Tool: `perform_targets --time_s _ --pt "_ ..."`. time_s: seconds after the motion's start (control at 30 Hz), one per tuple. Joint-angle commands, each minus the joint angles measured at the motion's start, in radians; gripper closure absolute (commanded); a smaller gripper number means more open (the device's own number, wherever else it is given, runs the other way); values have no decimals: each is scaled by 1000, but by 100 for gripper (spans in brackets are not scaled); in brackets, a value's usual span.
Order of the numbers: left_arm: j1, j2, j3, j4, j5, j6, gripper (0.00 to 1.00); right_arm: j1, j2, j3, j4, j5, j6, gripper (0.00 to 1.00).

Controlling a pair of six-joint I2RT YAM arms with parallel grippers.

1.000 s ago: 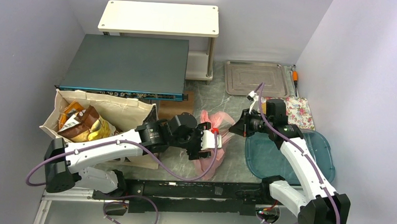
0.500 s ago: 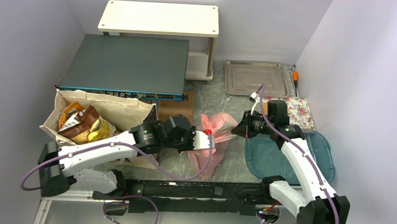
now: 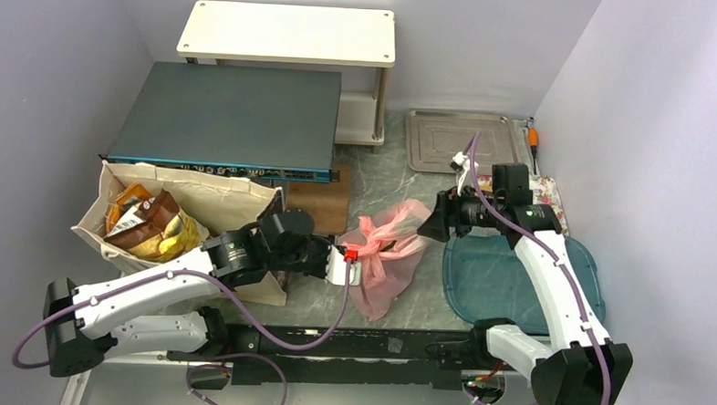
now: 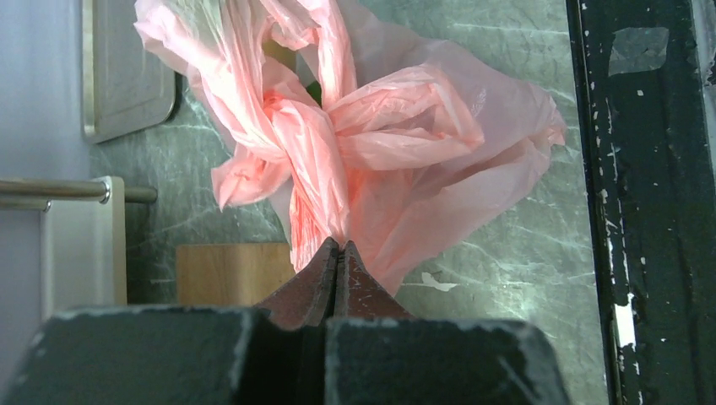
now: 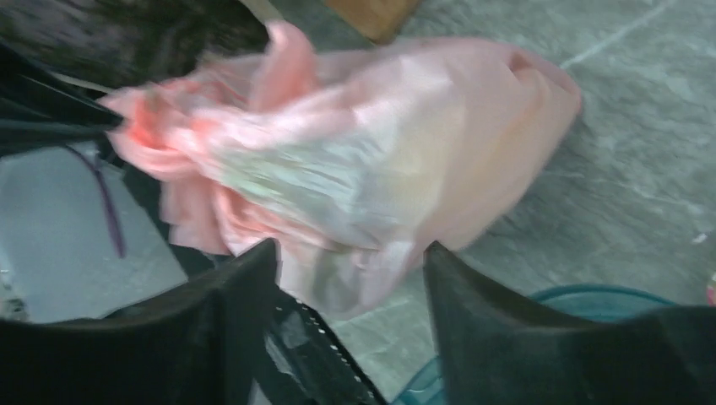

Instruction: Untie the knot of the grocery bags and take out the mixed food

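On the table the pink bag lay with our left hand clenched on its knot at 9 o'clock and the right hand released at 3 o'clock, so we judged a slow outward pull best.

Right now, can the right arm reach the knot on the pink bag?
Probably yes. The right gripper hangs open beside the pink bag with nothing between them, and the knot lies exposed on top. The left gripper, shut on the bag's plastic, crowds only the opposite side.
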Motion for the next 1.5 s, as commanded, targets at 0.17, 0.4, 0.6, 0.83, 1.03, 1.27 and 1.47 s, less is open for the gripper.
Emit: perform_targets --time_s 0.17,0.4,0.6,0.83,1.03,1.27,1.47 --pt "4 39 27 119 111 91 100 172 -47 149 0 -100 -231 4" --pt "4 54 34 133 114 130 100 398 40 169 175 53 -235 4" --pt "4 50 31 125 92 144 100 450 139 159 132 92 -344 11" --pt "6 28 4 106 54 155 100 452 119 140 16 146 -432 34" --pt "9 7 -21 102 32 152 100 451 86 106 -47 212 -478 90" --pt "30 -5 -28 93 45 161 100 437 106 194 -81 205 -425 73" --pt "30 8 -25 104 54 167 100 472 115 252 -92 107 -355 22"
